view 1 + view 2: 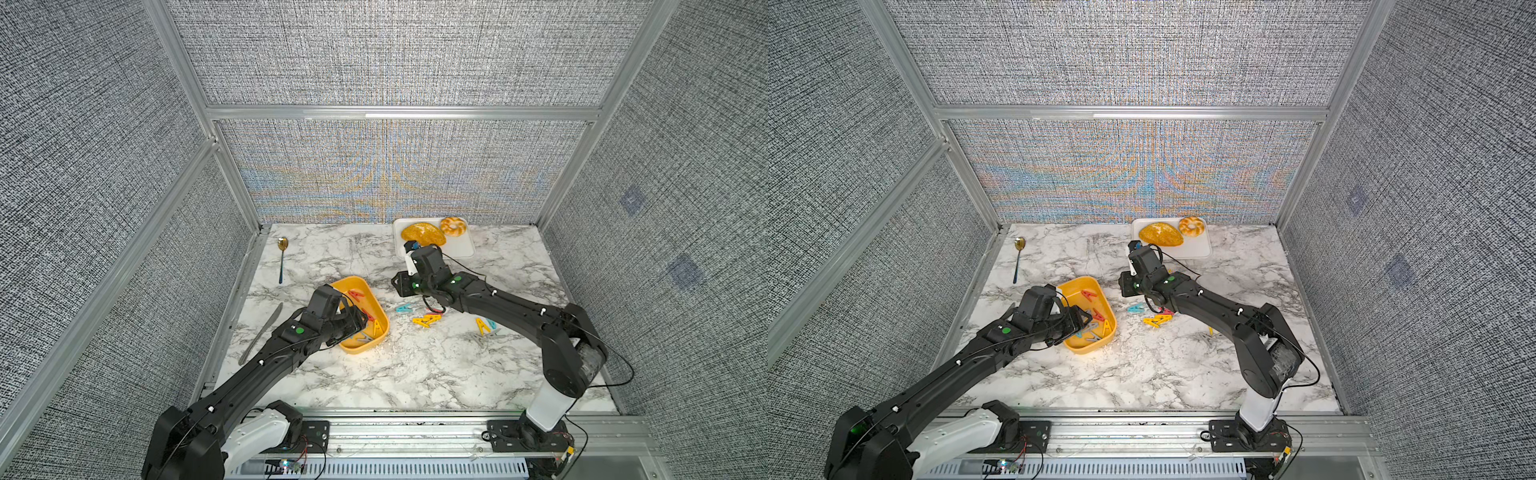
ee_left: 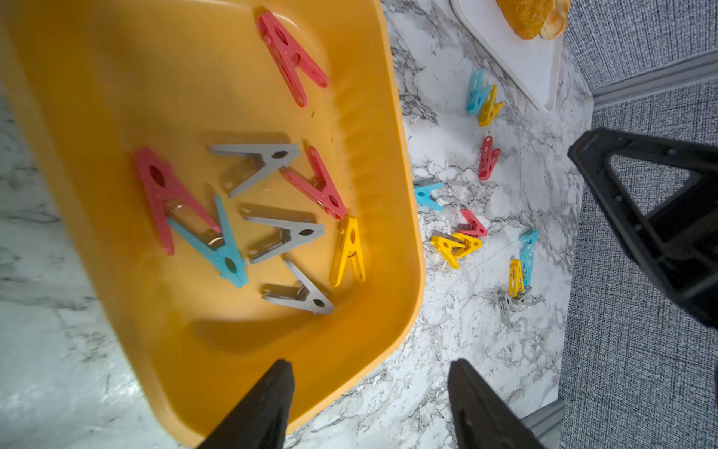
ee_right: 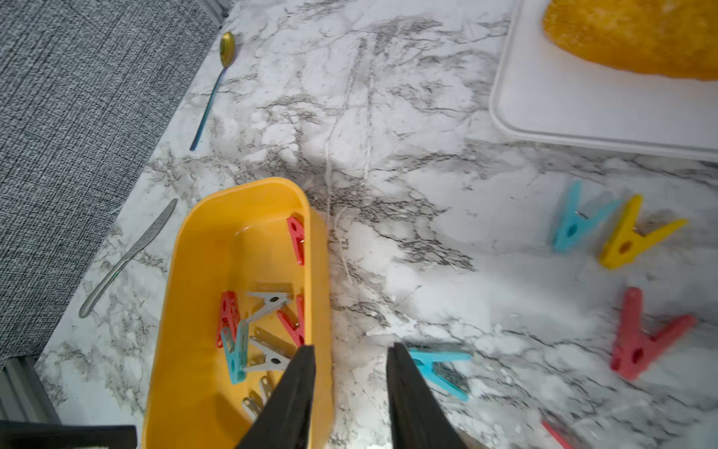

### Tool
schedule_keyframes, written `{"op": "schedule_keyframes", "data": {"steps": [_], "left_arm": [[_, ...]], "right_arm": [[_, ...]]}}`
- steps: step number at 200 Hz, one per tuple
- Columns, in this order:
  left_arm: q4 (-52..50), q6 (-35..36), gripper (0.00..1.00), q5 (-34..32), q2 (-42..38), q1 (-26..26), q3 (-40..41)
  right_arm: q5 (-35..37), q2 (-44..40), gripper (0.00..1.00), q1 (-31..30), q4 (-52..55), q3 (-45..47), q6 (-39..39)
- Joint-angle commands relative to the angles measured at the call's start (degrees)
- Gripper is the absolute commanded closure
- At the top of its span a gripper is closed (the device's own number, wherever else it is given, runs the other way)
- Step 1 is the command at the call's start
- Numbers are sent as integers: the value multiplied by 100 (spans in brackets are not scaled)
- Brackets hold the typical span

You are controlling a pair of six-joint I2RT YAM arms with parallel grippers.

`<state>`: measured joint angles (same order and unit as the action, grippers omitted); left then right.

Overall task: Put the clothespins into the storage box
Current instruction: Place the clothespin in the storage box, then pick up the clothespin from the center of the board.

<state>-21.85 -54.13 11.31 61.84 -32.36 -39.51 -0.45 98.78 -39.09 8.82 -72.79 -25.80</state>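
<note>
Right wrist view: my right gripper point(image 3: 351, 350) stands moderately parted with nothing between the fingers, well above the table point(image 3: 388, 194) and just beside the box point(image 3: 217, 233).
Left gripper: my left gripper point(image 2: 371, 365) is also parted and empty. It hangs over the box's edge.
Box contents: eight pins point(image 2: 287, 237) lie flat inside, in red, grey, teal and yellow.
Loose pins: both top views show the loose pins point(image 1: 426, 320) in small clusters on the table, to the right of the box.
Target (my judgement): the teal pin point(image 3: 439, 363), in the wrist view just beside one fingertip on the side away from the box. It does not touch.
Axis: it lies flat, with its long axis roughly along the line from finger to finger. I judge that a wrist turn is needed to close across it.
Nearer arm: the right. The left arm is on the far side of the box from the pin.
Writing: none readable on the pins, box or arms.
</note>
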Motion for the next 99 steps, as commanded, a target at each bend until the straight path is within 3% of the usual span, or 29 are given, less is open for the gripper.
{"op": "schedule_keyframes", "data": {"steps": [1, 47, 99], "left_arm": [[379, -138, 32, 1, 146, -305, 0], [754, -290, 33, -103, 751, -972, -160], [875, -282, 34, -112, 1275, -1355, -493]], "right_arm": [[302, -101, 65, 199, 50, 143, -118], [418, 21, 65, 805, 215, 297, -84], [416, 536, 64, 1442, 317, 189, 70]]}}
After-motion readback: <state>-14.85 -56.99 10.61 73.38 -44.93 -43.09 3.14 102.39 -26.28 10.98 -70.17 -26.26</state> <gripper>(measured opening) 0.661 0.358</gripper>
